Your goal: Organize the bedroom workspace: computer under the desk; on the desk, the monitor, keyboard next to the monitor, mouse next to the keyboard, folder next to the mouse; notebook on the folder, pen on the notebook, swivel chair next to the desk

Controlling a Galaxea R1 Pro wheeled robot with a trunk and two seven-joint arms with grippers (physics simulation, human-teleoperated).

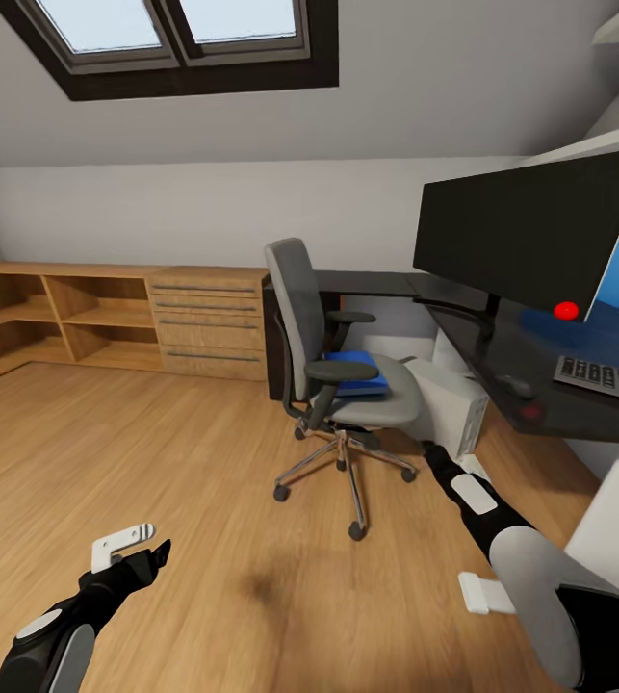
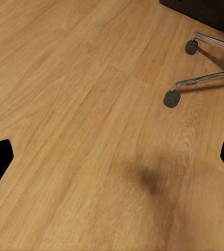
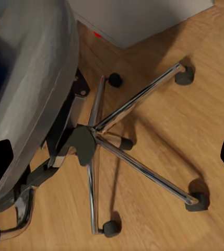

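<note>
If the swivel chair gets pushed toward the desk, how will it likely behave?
The swivel chair will probably roll easily: its chrome base sits on casters on smooth wood floor. It may also spin. The blue folder lying on the seat could slide.

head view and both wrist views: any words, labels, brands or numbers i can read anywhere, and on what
None can be read.
keyboard: the key legends are too small and blurred to read.
monitor: a plain red dot at its lower corner, no lettering.
computer: no visible lettering.
folder on the swivel chair: plain blue, no label.
</note>
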